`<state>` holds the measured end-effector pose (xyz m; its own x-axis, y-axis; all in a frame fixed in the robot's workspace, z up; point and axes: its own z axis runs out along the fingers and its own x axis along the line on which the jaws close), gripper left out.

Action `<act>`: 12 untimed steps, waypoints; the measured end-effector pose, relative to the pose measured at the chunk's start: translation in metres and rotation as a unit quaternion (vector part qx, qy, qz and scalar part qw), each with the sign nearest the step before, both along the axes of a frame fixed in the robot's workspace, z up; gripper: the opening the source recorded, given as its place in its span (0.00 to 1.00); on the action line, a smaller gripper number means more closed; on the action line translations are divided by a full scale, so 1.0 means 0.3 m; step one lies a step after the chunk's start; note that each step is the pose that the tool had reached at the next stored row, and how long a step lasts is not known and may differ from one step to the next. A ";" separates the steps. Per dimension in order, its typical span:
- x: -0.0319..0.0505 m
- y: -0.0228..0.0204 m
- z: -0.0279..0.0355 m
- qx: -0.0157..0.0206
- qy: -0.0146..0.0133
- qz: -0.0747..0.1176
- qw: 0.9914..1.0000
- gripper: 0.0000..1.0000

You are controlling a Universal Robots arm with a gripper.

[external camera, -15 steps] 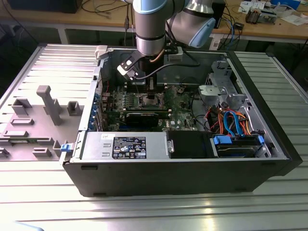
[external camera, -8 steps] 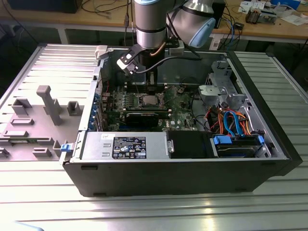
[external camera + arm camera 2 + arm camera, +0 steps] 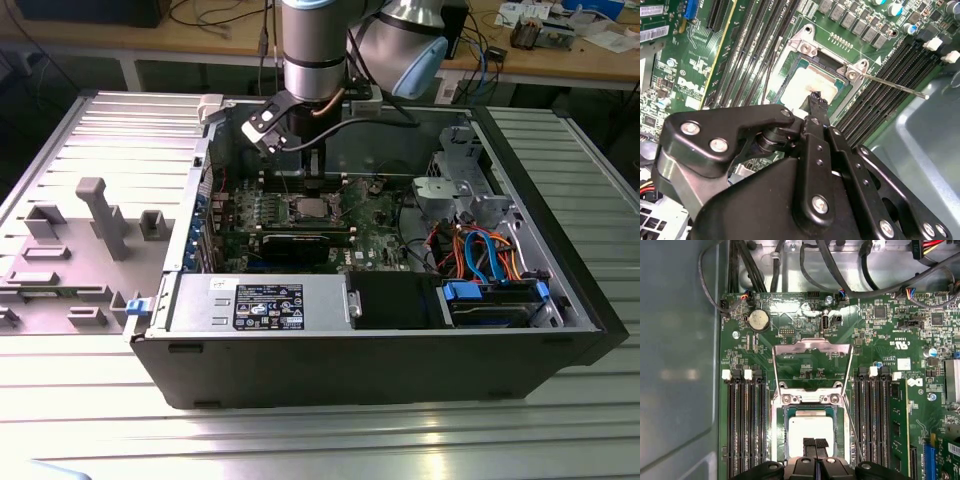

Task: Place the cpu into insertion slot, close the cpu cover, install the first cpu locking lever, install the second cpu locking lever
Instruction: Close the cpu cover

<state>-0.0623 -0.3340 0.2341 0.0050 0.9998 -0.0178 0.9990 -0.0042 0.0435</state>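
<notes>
Your end effector [image 3: 815, 444] has its fingers together, right over the cpu [image 3: 810, 427]. The cpu lies flat in the insertion slot [image 3: 779, 440]. The cpu cover [image 3: 810, 346] (a thin silver frame) stands flipped up at the slot's edge.

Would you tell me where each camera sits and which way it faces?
Exterior view: off-arm, looking down into the computer case; arm shows.
First wrist view: on the wrist, straight down at the cpu; gripper shows.
Second wrist view: on the wrist, obliquely at the cpu; gripper shows.
Both wrist views share cpu and gripper.
</notes>
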 end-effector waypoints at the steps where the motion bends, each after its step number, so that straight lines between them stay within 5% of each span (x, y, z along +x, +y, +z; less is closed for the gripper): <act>1: 0.000 0.000 0.000 0.000 0.000 0.000 1.000 0.11; 7: 0.000 0.000 0.006 0.000 0.000 0.000 1.000 0.11; 12: 0.000 0.001 0.049 -0.002 0.000 0.000 1.000 0.11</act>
